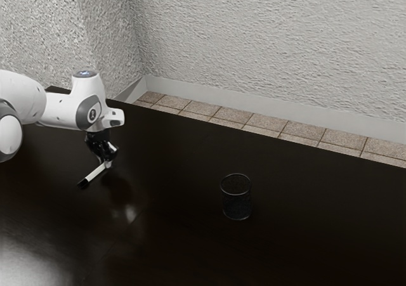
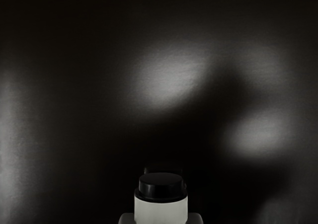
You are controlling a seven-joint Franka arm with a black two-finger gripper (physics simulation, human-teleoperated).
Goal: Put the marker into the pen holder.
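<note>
Your jaws: pinching the tilted marker [image 1: 96,172] | holder [image 1: 236,208]: well apart from them | risk: none to the holder from this spot

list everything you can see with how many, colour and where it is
marker: one, white with black, tilted, held by the tool
pen holder: one, dark, round, upright on the table, toward the exterior view's right from the marker
table: one, very dark and glossy, under the pen holder
floor tiles: several, brownish, beyond the table
skirting: light grey, along the foot of the wall
wall: textured, light grey, behind it all
arm: one, white and grey, from the exterior view's left
tool: one, black, at the arm's end, shut on the marker
</note>
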